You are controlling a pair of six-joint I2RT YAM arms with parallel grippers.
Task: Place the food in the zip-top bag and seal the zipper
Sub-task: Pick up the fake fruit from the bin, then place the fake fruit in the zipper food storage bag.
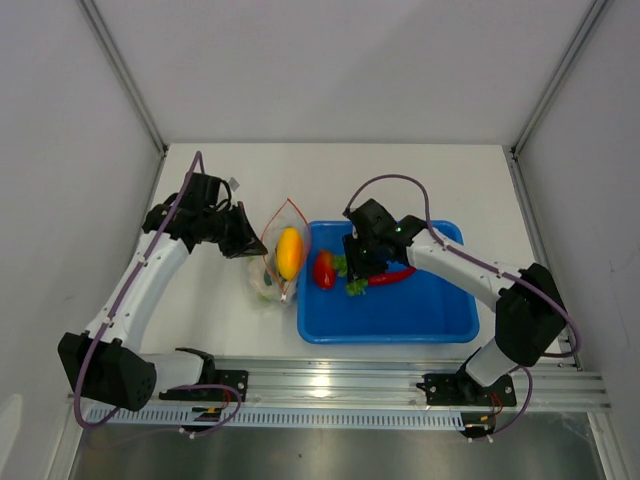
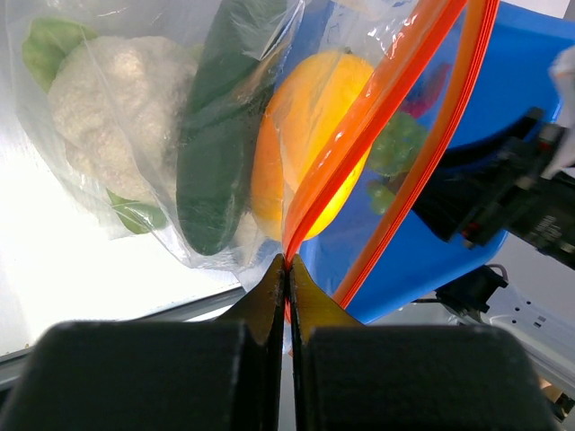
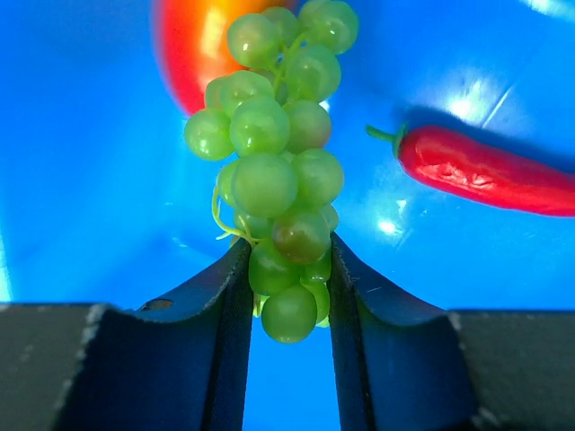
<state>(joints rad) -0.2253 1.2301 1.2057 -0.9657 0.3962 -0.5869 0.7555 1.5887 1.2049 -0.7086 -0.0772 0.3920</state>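
Pinches the zipper (image 2: 382,94) in the left gripper (image 2: 287,265). Clamps green grapes (image 3: 269,180) in the right gripper (image 3: 287,260), over the blue tray (image 3: 90,180).

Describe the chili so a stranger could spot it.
Look in the blue tray, right of the clear bag. The chili lies on its floor: long, thin, red with a green stem, unlike the oval red-and-orange fruit and green grapes.

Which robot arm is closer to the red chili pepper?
Right. The right tool sits inside the blue tray, clamped on green grapes, with the red chili just beside it. The left tool is outside the tray, pinching the orange zipper.
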